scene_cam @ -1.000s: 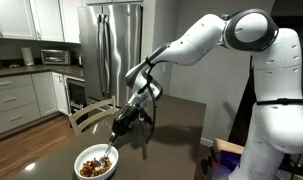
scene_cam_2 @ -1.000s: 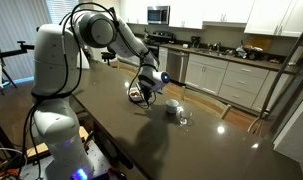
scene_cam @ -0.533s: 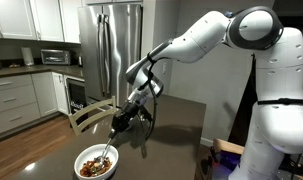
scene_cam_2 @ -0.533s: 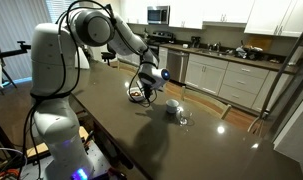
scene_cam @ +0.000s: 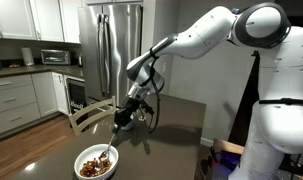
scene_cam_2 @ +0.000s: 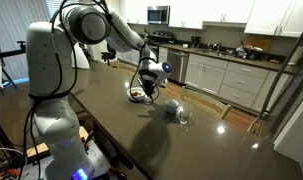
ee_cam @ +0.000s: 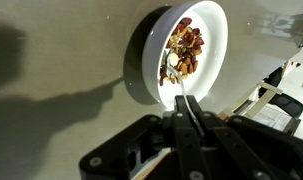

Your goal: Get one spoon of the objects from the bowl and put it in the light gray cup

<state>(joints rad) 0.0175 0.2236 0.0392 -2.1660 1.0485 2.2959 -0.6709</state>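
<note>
The wide white bowl (scene_cam: 95, 162) (scene_cam_2: 139, 95) (ee_cam: 215, 40) stands on the dark table and holds a heap of brown and reddish objects (ee_cam: 187, 48) (scene_cam: 91, 168). My gripper (ee_cam: 187, 99) (scene_cam: 121, 122) (scene_cam_2: 147, 82) hangs just above the bowl's rim, shut on the thin handle of the pale spoon (ee_cam: 178, 88) (scene_cam: 111, 148). The spoon slants down, and its head lies among the objects. The small light gray cup (scene_cam_2: 172, 107) stands on the table a short way from the bowl, apart from the gripper.
A tiny clear glass (scene_cam_2: 185, 118) sits right next to the cup. A wooden chair (scene_cam: 86, 115) (ee_cam: 276, 95) stands at the table edge near the bowl. The robot's white base (scene_cam_2: 82, 167) is at the table's side; kitchen counters and a fridge stand behind.
The arm and wrist have risen slightly over the bowl. The gripper stays shut on the spoon, whose head is still in the bowl.
</note>
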